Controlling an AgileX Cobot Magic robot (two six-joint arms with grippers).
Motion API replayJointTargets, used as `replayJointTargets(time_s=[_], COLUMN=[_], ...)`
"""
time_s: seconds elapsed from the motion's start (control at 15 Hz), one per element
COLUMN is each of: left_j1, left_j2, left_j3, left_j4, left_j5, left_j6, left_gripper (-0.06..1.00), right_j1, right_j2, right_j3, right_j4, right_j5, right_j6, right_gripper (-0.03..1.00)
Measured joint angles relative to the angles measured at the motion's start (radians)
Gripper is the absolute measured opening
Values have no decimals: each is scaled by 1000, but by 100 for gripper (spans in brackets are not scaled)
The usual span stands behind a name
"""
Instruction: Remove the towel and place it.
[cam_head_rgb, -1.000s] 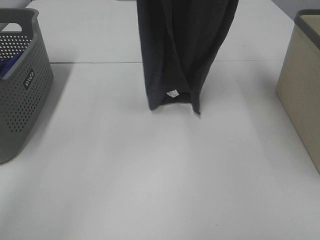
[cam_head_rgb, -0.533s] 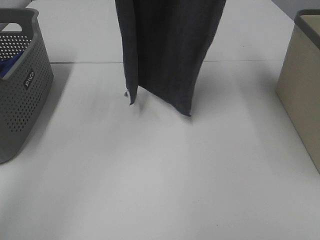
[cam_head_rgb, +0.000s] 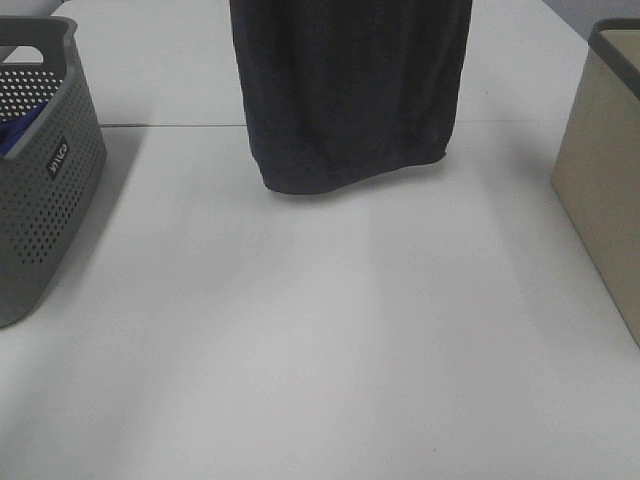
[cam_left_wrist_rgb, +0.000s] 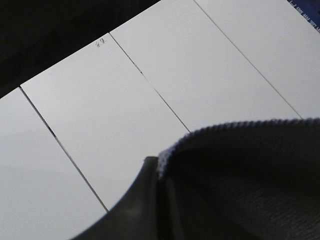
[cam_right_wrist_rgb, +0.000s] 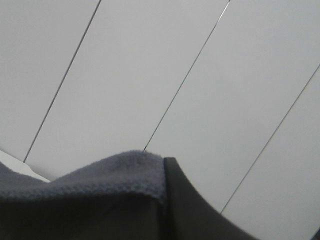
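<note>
With left fingers (cam_left_wrist_rgb: 135, 210) and right fingers (cam_right_wrist_rgb: 192, 210) clamped on the towel (cam_head_rgb: 350, 90), hanging below them, hem hanging free above the desk (cam_head_rgb: 320, 330), lower evenly, drawing back to lay it flat.

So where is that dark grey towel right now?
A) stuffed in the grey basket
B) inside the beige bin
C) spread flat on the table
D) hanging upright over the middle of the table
D: the towel hangs down from above the view's top edge, over the white table, between the grey basket and the beige bin.
</note>
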Motion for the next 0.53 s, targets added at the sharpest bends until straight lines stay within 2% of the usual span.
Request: replayJointTargets(time_s=[0.2,0.4,0.47,0.53], left_j1=[31,62,72,77], left_j2=[23,68,103,112], left_j3=[0,-1,-1,-1], left_j4=[0,0,0,0], left_j5=[-62,-100,-159,-182], left_j6=[0,0,0,0], left_gripper=[0,0,0,0], right_j1=[0,-1,-24,-34], right_j2=[31,86,132,146], right_j3=[-1,-1,-19,-33], right_j4=[0,-1,-9,-11], right_j5=[-35,-150,-219,-224], right_j6=[0,0,1,2], right_gripper=[1,1,1,1])
